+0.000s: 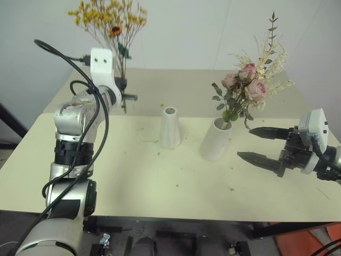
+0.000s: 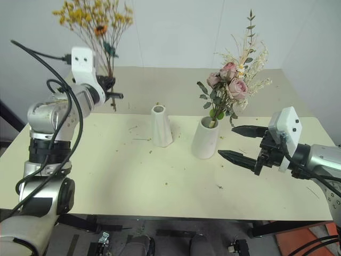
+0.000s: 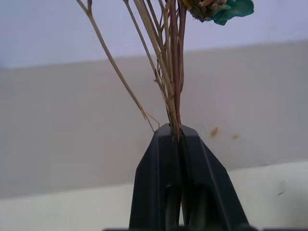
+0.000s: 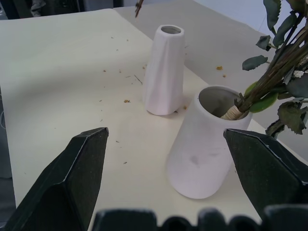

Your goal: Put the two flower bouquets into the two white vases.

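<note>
My left gripper [image 1: 122,85] is raised at the far left of the table, shut on the thin brown stems [image 3: 168,82] of the yellow-orange bouquet [image 1: 109,18], which stands upright above it. The slim white vase [image 1: 170,128] stands empty mid-table, to the right of that gripper and nearer. Just right of it stands the stouter white vase [image 1: 216,141], holding the pink rose bouquet [image 1: 246,85], whose stems lean against the rim [image 4: 236,111]. My right gripper [image 1: 257,144] is open, level with the stout vase and just to its right, apart from it.
Small flower crumbs [image 1: 144,133] lie scattered over the pale table [image 1: 160,181]. A second table surface [image 1: 181,85] continues behind, up to the white wall. Black cables [image 1: 80,69] loop around my left arm.
</note>
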Robot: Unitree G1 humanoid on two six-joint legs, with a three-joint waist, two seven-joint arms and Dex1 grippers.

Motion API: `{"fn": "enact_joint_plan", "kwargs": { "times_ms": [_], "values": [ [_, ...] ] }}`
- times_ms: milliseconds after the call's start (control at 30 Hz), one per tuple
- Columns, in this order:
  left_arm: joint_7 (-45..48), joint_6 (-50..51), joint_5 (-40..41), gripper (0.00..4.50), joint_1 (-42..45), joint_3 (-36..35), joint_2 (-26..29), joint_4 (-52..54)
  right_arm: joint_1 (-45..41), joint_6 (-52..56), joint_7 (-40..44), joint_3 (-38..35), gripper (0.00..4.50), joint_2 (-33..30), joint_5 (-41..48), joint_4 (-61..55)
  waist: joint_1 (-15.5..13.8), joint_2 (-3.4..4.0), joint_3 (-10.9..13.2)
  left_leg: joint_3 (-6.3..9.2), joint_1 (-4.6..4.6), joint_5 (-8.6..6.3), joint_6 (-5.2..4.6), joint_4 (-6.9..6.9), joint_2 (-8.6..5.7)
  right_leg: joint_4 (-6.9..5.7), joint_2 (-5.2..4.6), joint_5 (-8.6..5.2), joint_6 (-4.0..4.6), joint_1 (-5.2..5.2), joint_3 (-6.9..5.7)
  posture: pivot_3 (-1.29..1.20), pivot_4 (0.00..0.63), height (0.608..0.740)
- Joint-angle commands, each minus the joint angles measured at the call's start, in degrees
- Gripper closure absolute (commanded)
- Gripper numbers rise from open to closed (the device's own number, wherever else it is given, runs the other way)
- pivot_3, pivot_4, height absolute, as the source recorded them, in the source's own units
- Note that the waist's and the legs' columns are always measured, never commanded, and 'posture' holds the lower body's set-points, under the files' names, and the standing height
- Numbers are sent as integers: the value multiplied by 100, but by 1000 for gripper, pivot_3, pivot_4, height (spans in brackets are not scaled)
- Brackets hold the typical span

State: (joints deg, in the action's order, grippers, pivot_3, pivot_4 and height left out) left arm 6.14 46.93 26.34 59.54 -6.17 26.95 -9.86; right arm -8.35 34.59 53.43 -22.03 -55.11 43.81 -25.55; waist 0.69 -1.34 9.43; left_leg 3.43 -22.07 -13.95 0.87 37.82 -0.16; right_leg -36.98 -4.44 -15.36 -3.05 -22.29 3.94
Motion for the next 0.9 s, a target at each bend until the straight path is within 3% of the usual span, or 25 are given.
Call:
{"fn": "enact_joint_plan", "kwargs": {
  "times_ms": [33, 900],
  "values": [
    [607, -477, 187, 4485, 320, -308, -38, -6, -44, -22, -59, -106, 0, 13, 36, -167, 3, 0, 0, 0, 0, 0, 0, 0, 0, 1, 0, 0, 0, 0, 0, 0, 150, 740],
    [2841, -1505, 184, 4485, 1020, -266, -681, -1198, -216, -51, -881, -180, 0, 361, 75, -545, 16, -1, 1, -1, 2, 0, -1, 1, 1, -1, 3, 0, -1, 1, 0, 0, 150, 740]
  ]
}}
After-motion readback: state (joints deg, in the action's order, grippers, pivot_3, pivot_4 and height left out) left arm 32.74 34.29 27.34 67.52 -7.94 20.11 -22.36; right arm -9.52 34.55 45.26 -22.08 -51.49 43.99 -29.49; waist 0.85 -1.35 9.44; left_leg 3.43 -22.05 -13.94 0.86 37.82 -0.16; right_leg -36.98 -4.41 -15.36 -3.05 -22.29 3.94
